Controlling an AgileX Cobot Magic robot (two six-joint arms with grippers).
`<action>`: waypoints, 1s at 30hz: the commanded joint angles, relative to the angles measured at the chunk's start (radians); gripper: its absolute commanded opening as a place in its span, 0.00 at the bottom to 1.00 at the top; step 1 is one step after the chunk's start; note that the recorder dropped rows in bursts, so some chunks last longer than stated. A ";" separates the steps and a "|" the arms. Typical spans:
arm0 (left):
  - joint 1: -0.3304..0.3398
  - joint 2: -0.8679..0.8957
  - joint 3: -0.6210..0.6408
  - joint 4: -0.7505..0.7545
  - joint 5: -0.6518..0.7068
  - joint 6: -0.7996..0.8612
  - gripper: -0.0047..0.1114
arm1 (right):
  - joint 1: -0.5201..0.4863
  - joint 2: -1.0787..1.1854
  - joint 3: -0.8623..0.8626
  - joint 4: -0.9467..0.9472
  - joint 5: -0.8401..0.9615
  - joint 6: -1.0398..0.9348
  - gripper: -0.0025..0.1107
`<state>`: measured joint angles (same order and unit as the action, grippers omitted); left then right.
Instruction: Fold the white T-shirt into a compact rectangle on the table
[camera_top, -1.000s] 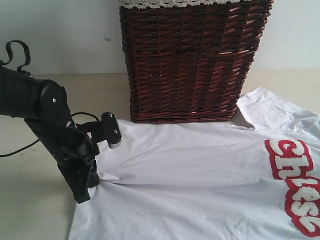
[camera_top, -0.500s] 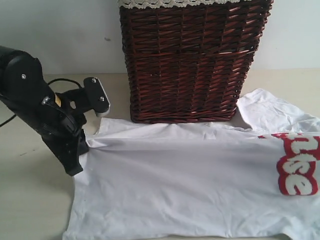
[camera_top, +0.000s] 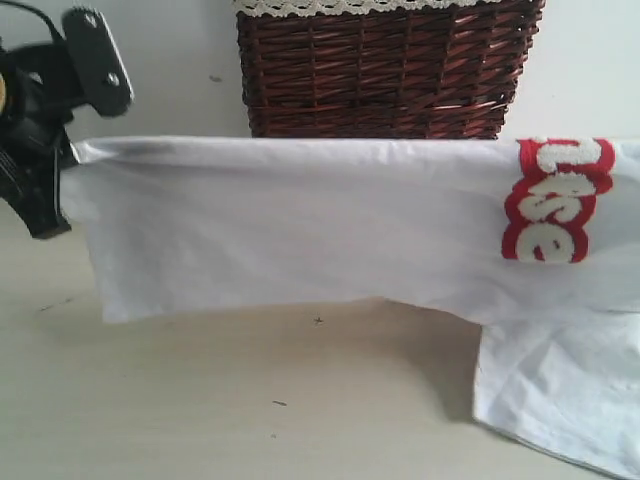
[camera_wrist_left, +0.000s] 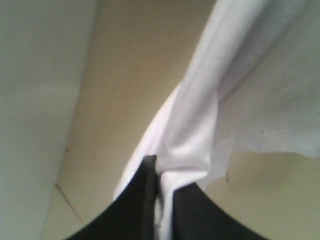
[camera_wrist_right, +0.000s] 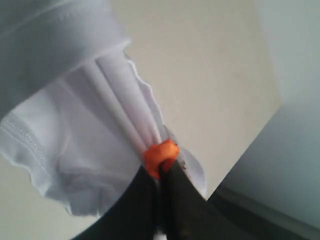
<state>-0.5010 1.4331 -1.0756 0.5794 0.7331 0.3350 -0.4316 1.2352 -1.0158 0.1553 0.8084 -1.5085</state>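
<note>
The white T-shirt (camera_top: 300, 230) hangs taut, left gripper (camera_wrist_left: 162, 187) and right gripper (camera_wrist_right: 161, 176) both clamped on it (red patch (camera_top: 550, 200) showing).

Beige table (camera_top: 250, 400), few dark specks (camera_top: 318, 321). Right side: one end of white T-shirt (camera_top: 350, 225) lies on it. Wicker basket (camera_top: 380, 70) at back, base hidden.
</note>
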 joint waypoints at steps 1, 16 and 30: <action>0.013 -0.071 -0.061 0.069 0.093 -0.015 0.04 | -0.010 -0.108 0.001 0.097 -0.044 -0.110 0.02; 0.013 -0.381 -0.122 0.008 0.143 0.026 0.04 | -0.010 -0.466 0.001 0.254 0.046 -0.142 0.02; 0.013 -0.788 -0.122 -0.363 0.247 0.106 0.04 | -0.010 -0.790 0.001 0.325 0.361 -0.028 0.02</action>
<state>-0.4928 0.6967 -1.1916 0.2599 0.9480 0.4358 -0.4354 0.5047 -1.0158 0.4704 1.1381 -1.5931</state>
